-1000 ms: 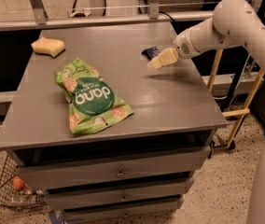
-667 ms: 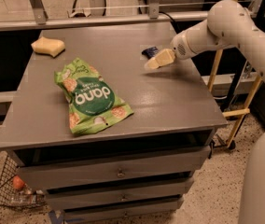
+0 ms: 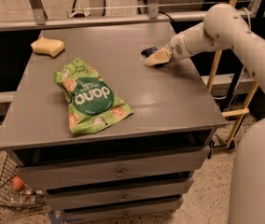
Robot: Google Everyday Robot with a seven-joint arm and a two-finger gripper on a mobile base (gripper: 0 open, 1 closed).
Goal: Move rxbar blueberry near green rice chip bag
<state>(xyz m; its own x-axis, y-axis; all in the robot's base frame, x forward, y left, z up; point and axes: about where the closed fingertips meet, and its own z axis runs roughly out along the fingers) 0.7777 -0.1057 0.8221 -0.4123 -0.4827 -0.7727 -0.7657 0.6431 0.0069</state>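
The rxbar blueberry is a small dark navy bar lying on the grey table at its far right. Only its left end shows, because my gripper sits right over it, low at the table top. The white arm reaches in from the right. The green rice chip bag lies flat at the table's left middle, with its "dang" lettering upside down to the camera. It is well apart from the bar, to the bar's left and nearer the front.
A yellow sponge lies at the far left corner. The table has drawers below its front edge. A wire basket stands on the floor at the lower left. Wooden poles stand to the right of the table.
My gripper has shifted a little to the left, closer over the navy bar. The bar, the bag and the sponge have not moved.
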